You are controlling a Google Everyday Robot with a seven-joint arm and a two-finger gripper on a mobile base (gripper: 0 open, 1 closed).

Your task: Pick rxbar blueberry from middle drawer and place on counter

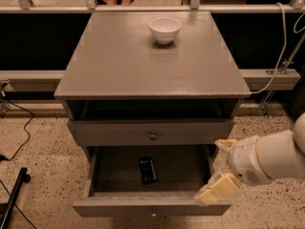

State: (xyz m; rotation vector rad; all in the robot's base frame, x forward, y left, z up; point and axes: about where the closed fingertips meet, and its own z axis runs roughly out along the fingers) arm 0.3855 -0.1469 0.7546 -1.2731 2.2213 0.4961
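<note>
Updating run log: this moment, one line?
gripper: at front-right corner of open grey wooden drawer | dark-wrapped flat bar: inside drawer, untouched | flat grey counter top: holds white bowl

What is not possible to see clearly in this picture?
Camera view:
- Print on the snack bar in the open drawer: too small, dark.
- The slot under the counter: in shadow.
- Drawer's right front corner: covered by the hand.
- The arm: cut off by the right edge.

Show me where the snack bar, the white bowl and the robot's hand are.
snack bar [148, 170], camera view, middle of its wrapper
white bowl [165, 29], camera view, its outer wall
hand [217, 188], camera view, its pale end, by the right front corner of the open drawer [119, 206]
</note>
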